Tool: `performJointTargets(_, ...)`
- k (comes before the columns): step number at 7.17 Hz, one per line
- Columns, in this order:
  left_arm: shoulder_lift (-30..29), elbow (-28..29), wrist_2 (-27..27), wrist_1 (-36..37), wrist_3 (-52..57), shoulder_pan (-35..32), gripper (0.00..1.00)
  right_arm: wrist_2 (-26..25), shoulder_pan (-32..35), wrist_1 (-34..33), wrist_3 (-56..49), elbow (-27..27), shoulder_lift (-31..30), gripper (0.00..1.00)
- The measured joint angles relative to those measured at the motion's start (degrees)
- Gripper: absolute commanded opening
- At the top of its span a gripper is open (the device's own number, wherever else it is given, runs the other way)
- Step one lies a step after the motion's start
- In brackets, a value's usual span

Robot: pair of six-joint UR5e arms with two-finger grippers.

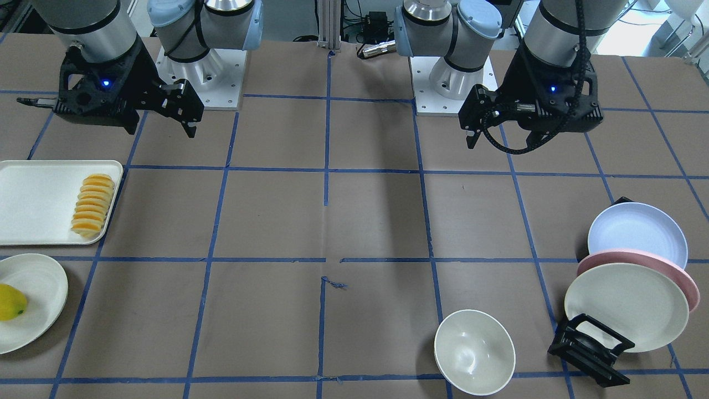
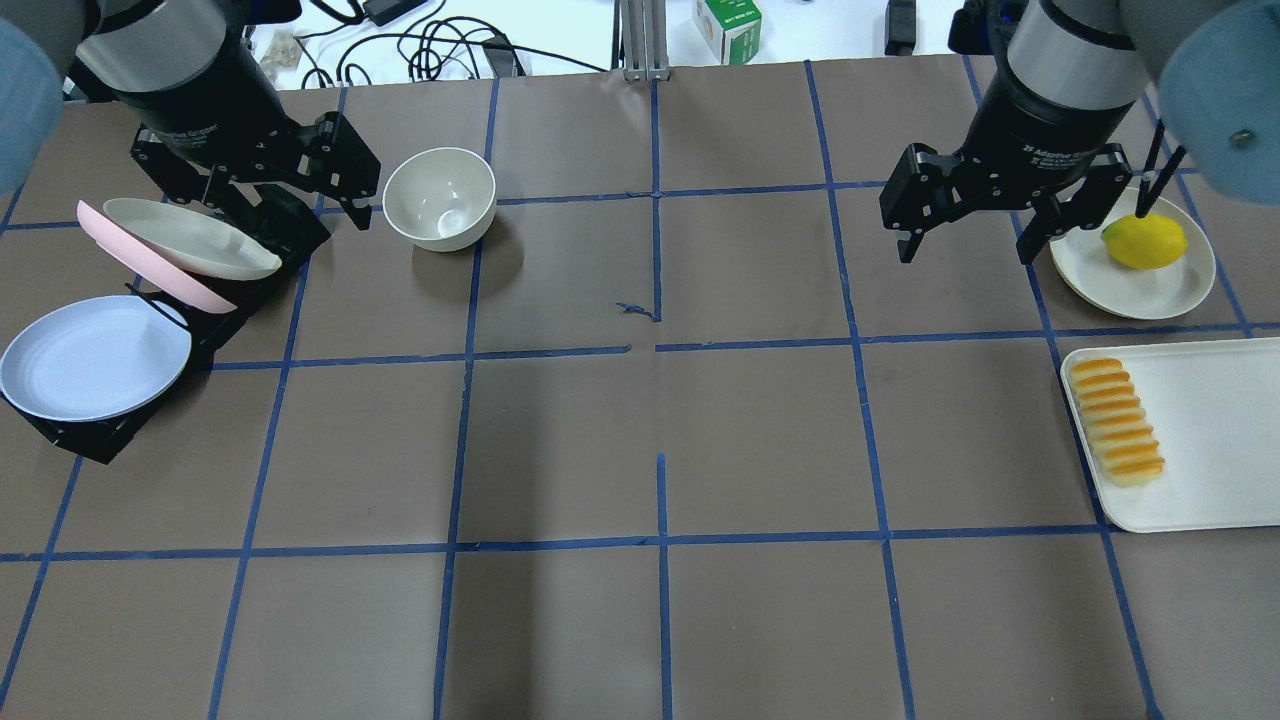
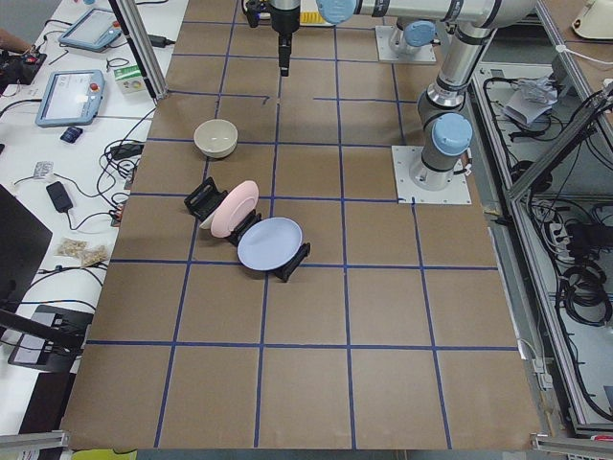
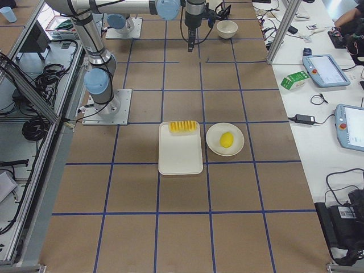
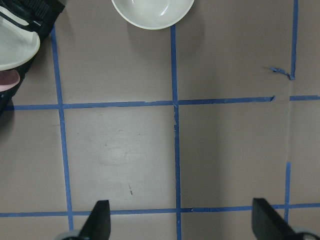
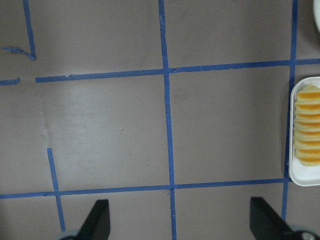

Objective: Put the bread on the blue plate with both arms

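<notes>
The bread (image 1: pixel 93 205), a ridged orange-yellow loaf, lies along the inner edge of a white tray (image 1: pixel 33 205) on my right side; it also shows in the overhead view (image 2: pixel 1117 421) and at the right wrist view's right edge (image 6: pixel 307 125). The blue plate (image 1: pixel 637 233) leans in a black rack (image 1: pixel 590 349) on my left side, nearest me, and shows in the overhead view (image 2: pixel 95 357). My left gripper (image 2: pixel 290 200) hangs open and empty above bare table, right of the rack. My right gripper (image 2: pixel 965 245) hangs open and empty (image 6: pixel 181 222), left of the tray.
A pink plate (image 2: pixel 150 270) and a cream plate (image 2: pixel 190 238) stand in the same rack. A cream bowl (image 2: pixel 440 197) sits beyond the left gripper. A yellow fruit (image 2: pixel 1143 241) lies on a cream plate (image 2: pixel 1180 290) beyond the tray.
</notes>
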Motion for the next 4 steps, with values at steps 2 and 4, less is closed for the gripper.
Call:
performJointTargets(2, 0.10, -0.22, 0.09, -0.03, 0.21, 0.00, 1.00, -0.03, 0.00, 0.12, 0.02, 0.01, -0.03, 1.00)
performJointTargets(4, 1.06, -1.07, 0.87, -0.94, 2.17, 1.30, 1.00, -0.24, 0.00, 0.27, 0.08, 0.01, -0.01, 1.00)
